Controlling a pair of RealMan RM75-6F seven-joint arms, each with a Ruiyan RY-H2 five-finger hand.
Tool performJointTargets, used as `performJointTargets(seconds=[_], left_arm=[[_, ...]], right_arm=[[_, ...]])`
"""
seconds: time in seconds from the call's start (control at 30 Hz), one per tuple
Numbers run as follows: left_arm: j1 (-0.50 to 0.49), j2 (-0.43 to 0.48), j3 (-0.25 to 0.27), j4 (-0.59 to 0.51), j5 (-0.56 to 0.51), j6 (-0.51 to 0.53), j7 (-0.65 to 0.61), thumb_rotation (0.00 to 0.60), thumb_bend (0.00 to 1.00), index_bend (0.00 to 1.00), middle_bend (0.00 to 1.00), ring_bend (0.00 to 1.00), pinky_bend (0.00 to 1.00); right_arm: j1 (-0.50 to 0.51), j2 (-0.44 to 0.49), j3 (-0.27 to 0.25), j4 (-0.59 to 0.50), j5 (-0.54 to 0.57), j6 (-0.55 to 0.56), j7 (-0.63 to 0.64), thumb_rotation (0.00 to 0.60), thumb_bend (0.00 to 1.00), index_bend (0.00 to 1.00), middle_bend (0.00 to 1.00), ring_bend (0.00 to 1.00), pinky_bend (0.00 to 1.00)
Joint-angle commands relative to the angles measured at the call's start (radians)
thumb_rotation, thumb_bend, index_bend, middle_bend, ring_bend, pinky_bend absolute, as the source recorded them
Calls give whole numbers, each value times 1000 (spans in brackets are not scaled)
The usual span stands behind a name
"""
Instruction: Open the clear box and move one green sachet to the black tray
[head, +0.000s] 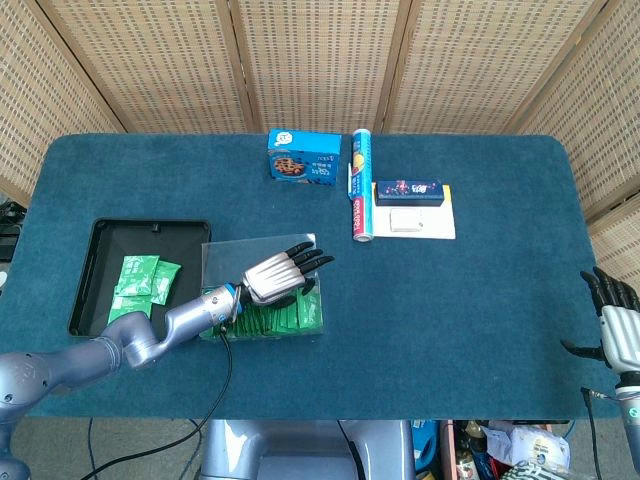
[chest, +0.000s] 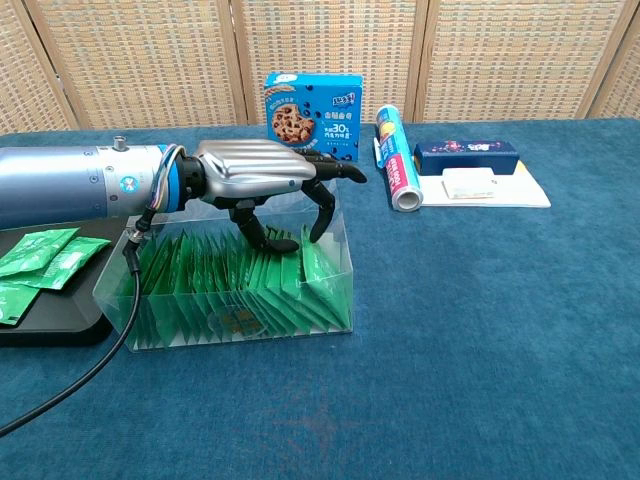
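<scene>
Lab-like setup — wicker screens (head: 320, 60), felt table (head: 480, 300)

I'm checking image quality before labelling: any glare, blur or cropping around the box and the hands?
Head view: sharp, evenly lit; the clear box lid shows pale sheen; the right hand is cropped at the edge. Chest view: sharp; the left hand has bright highlights, box walls reflect faintly, sachets stay readable.

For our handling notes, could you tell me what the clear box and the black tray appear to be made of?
Clear box: probably thin glossy plastic, as the green sachets show through its walls. Black tray: likely matte rigid plastic, judging by its moulded raised rim with no glare.
</scene>
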Motion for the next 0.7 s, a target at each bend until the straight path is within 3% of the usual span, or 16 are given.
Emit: performJointTargets(seconds=[0.03, 0.2, 0.43, 0.7], left_arm=[[-2, -1, 4, 0, -2, -3, 3, 600, 411, 489, 0, 0, 0], [-3, -4, 9, 1, -9, -2, 9, 600, 411, 493, 0, 0, 0], [-6, -12, 13, 1, -24, -1, 6, 600, 424, 639, 0, 0, 0], [-6, -14, 10, -3, -42, 12, 3, 600, 423, 685, 0, 0, 0]], right_arm=[[0, 0, 0, 0, 0, 1, 1, 600, 0, 0, 0, 0, 0], [0, 0, 0, 1, -1, 1, 1, 600, 0, 0, 0, 0, 0], [0, -1, 0, 2, -1, -2, 2, 600, 0, 0, 0, 0, 0], [1, -1, 0, 4, -2, -2, 3, 600, 0, 0, 0, 0, 0]])
